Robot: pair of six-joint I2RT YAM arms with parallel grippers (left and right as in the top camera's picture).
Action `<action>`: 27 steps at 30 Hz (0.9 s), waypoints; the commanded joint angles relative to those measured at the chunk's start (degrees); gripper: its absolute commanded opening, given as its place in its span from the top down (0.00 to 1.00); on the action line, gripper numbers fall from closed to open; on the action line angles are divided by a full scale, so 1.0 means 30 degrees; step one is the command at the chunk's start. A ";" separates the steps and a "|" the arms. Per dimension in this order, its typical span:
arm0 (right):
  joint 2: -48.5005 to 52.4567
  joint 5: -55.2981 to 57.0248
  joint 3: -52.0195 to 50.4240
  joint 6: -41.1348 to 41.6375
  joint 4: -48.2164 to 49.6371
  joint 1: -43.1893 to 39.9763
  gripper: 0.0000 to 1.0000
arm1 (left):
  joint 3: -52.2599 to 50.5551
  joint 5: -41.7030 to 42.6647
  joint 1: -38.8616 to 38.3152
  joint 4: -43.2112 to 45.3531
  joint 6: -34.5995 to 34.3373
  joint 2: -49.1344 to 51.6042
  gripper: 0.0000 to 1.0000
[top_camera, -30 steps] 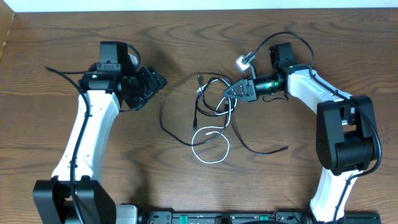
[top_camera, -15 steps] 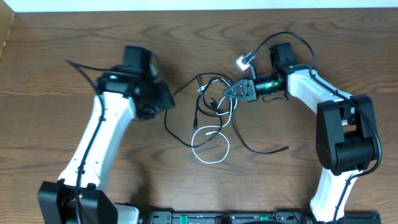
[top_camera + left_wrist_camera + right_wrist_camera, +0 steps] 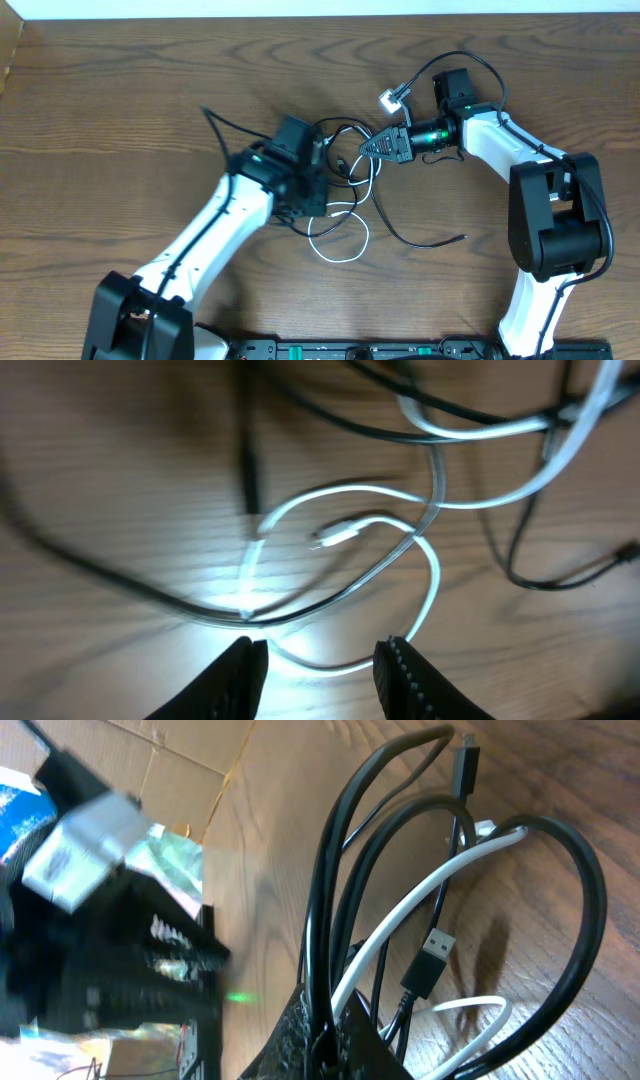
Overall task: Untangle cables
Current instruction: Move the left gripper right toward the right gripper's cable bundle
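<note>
So, starting on the left: the left gripper [image 3: 308, 198] hangs over the wooden table [image 3: 120, 100], right at the left edge of the cables [image 3: 345, 165]. They're piled in a loose tangle around the middle of the table. From the left wrist cam its two fingers [image 3: 245, 675] are apart with nothing pinched. The bottom curve of the white cable [image 3: 432, 575] runs just past the gap between the tips. That view's pretty blurry, but you can make out the white plug end [image 3: 335, 537] lying inside its own loop. One of the black cables [image 3: 120, 595] crosses the white one on the left side.

In the overhead shot the white cable makes a round loop at the near side of the pile, and the black cables loop around on the far side of it. One black strand trails off to the right and ends in a small plug [image 3: 461, 238] lying on bare wood, well apart from the rest.

Over on the right, the right gripper [image 3: 378, 146] sits low, pointing left, and is clamped shut on the right edge of the tangle. Its wrist cam shows several black strands and the white one all running into the closed fingertips [image 3: 300, 1030]. A black USB plug [image 3: 432, 960] sits just beside them.
</note>
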 commanded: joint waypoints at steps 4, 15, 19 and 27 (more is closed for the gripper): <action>-0.0189 -0.0408 -0.0015 0.0124 -0.0022 -0.0080 0.99 | -0.0532 -0.0954 -0.2018 0.2667 0.0525 0.0517 0.67; -0.0189 -0.0408 -0.0015 0.0277 -0.0015 -0.0080 0.99 | -0.0554 -0.2346 -0.4371 0.6411 0.0364 0.3082 0.67; -0.0189 -0.0408 -0.0015 0.0277 -0.0015 -0.0080 0.99 | -0.0546 -0.4364 -0.4240 0.7038 -0.2193 0.4065 0.70; -0.0189 -0.0408 -0.0015 0.0277 -0.0015 -0.0066 0.99 | -0.0546 -0.4211 -0.3373 0.6834 -0.2783 0.4051 0.70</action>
